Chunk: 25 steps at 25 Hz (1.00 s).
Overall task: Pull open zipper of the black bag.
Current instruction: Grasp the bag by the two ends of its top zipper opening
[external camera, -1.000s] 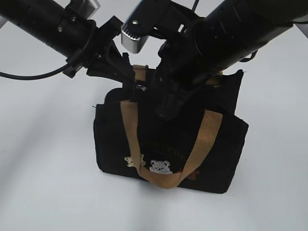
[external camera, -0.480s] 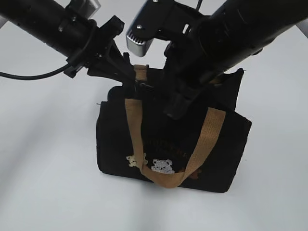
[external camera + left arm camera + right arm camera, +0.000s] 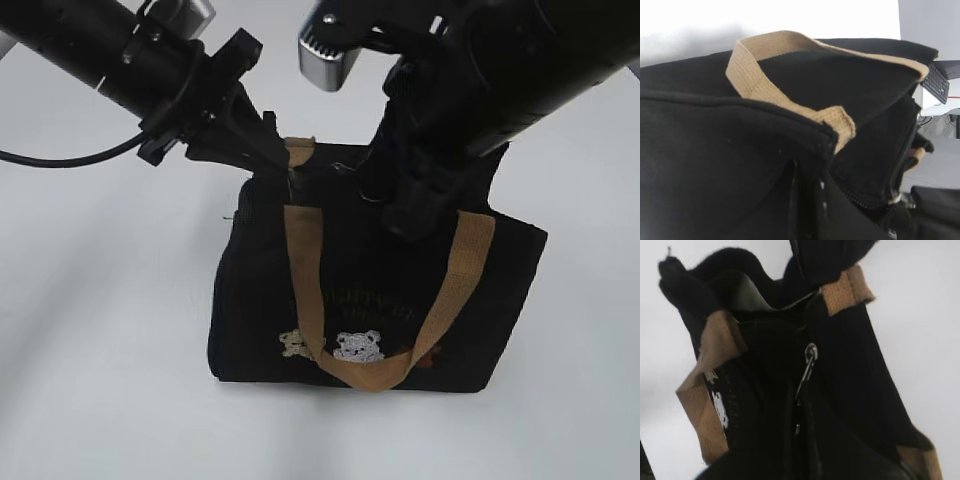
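Note:
The black bag stands upright on the white table, its tan handle hanging down the front over the small bears. My left gripper is shut on the fabric at the bag's top left corner; in the left wrist view its dark jaws pinch the bag's edge. The zipper shows as a line of teeth beside them. My right gripper sits over the bag's top middle. In the right wrist view the zipper's silvery pull tab runs down into the shut right gripper.
The white table lies around the bag on all sides. A black cable hangs from the left arm at the left edge. A keyboard lies far off in the left wrist view.
The right gripper has shut on the pull tab and moved to the right. The bag has shifted and stretched to the right with it. The left gripper has kept its hold.

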Available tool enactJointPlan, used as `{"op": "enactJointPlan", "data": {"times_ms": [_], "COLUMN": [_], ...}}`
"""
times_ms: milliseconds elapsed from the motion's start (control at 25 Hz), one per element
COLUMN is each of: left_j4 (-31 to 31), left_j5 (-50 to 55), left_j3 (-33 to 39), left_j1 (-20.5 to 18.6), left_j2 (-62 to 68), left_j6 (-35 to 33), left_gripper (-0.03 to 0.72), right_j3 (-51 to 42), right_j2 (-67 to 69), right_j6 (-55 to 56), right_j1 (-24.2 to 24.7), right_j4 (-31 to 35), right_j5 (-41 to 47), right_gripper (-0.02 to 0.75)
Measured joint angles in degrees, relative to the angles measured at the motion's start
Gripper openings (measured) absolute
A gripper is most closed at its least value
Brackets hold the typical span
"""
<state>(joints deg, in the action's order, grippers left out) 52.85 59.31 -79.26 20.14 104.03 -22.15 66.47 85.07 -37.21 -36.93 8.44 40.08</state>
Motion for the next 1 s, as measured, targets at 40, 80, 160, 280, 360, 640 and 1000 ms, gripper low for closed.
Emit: {"op": "enactJointPlan", "data": {"times_ms": [40, 80, 160, 280, 360, 640, 1000], "left_j4": [-0.14, -0.54, -1.35, -2.00, -2.12, -3.53, -5.22], "left_j5": [0.13, 0.17, 0.62, 0.12, 0.08, 0.39, 0.40], "left_j3": [0.00, 0.00, 0.00, 0.00, 0.00, 0.00, 0.00], "left_j1": [0.00, 0.00, 0.00, -0.05, -0.05, -0.73, -0.90], "left_j2": [0.00, 0.00, 0.00, 0.00, 0.00, 0.00, -0.57], "left_j6": [0.00, 0.00, 0.04, 0.04, 0.04, 0.06, 0.11], "left_gripper": [0.002, 0.002, 0.002, 0.002, 0.002, 0.002, 0.002], "right_j3": [0.00, 0.00, 0.00, 0.00, 0.00, 0.05, 0.05], "right_j2": [-0.12, -0.18, -0.18, -0.23, -0.23, -0.37, -0.41], "right_j6": [1.94, 4.56, 9.93, 18.42, 23.58, 31.21, 24.63], "right_j1": [0.00, 0.00, 0.00, 0.00, 0.00, 7.09, 18.10], "right_j4": [-1.46, -3.65, -8.44, -15.91, -19.63, -22.29, -8.44], "right_j5": [1.02, 2.08, 3.98, 7.59, 10.29, 15.36, 15.47], "right_gripper": [0.001, 0.001, 0.001, 0.001, 0.001, -0.001, 0.000]}}
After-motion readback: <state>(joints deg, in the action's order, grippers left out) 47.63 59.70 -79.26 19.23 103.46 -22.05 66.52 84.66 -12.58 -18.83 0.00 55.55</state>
